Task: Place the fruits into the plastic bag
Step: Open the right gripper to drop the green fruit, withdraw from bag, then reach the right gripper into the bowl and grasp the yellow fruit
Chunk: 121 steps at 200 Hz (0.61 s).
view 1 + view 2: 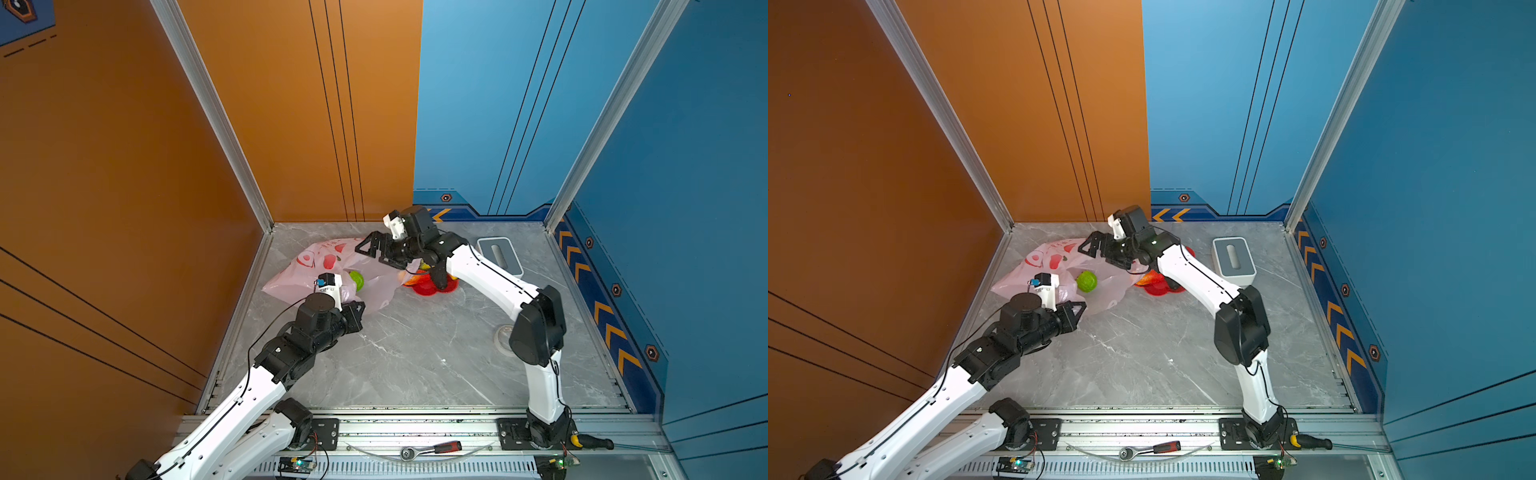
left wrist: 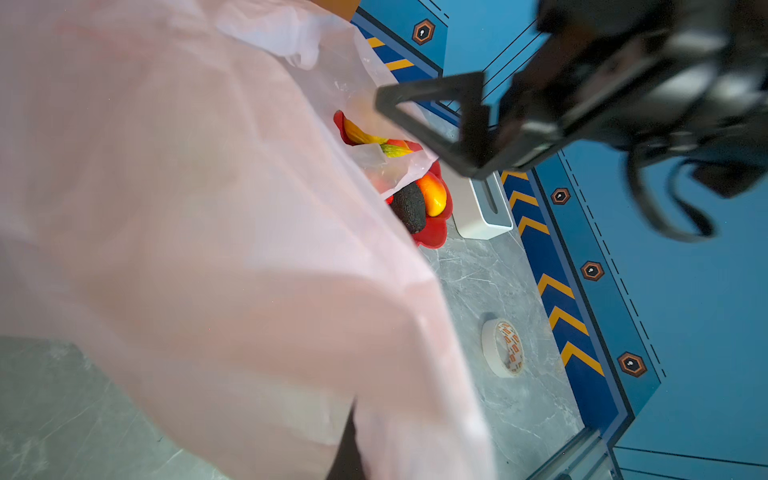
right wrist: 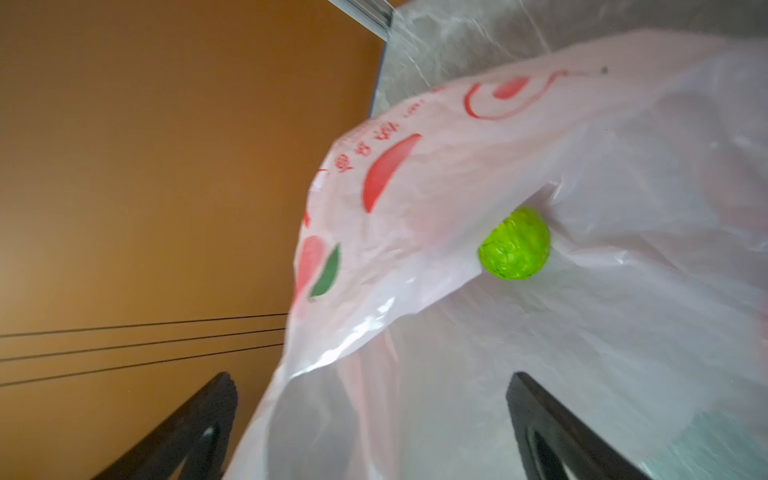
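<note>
Left gripper (image 1: 1079, 308) pressed together, pinching bag (image 3: 415, 187) edge. Right gripper (image 1: 376, 253) spread wide over bag mouth; green fruit (image 3: 514, 244) just ahead of it, inside bag.

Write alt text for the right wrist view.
A bright green round fruit lies in the mouth of a translucent pink plastic bag printed with red fruit pictures. The right end effector holds its black fingers wide apart, empty, in the foreground, an orange wall behind.
</note>
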Each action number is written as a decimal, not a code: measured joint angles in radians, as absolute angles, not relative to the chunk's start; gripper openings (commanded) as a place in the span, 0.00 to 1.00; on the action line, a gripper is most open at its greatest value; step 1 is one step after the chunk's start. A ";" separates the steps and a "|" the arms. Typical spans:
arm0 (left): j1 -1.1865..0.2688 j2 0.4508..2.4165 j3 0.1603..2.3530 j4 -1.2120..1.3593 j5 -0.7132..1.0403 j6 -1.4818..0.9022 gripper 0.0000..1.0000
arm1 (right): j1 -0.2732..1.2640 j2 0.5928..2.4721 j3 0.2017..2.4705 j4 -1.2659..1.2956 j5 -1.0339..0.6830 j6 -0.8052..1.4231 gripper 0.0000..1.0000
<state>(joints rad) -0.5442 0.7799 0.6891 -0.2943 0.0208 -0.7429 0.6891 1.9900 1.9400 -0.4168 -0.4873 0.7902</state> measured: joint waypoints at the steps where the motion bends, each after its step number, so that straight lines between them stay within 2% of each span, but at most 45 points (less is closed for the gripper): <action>1: -0.544 0.780 0.689 -0.295 0.021 -0.743 0.00 | 0.689 1.982 1.940 -0.419 -0.485 0.785 1.00; 36: -0.544 0.780 0.688 -0.294 0.021 -0.744 0.00 | 0.665 1.791 1.888 -0.464 -0.392 0.667 1.00; 64: -0.544 0.780 0.688 -0.294 0.021 -0.750 0.00 | 0.565 1.687 1.791 -0.500 -0.333 0.624 1.00; 98: -0.544 0.780 0.688 -0.295 0.021 -0.750 0.00 | 0.427 1.700 1.732 -0.558 -0.279 0.601 1.00; 121: -0.543 0.776 0.688 -0.295 0.020 -0.750 0.00 | 0.390 1.770 1.754 -0.581 -0.268 0.572 1.00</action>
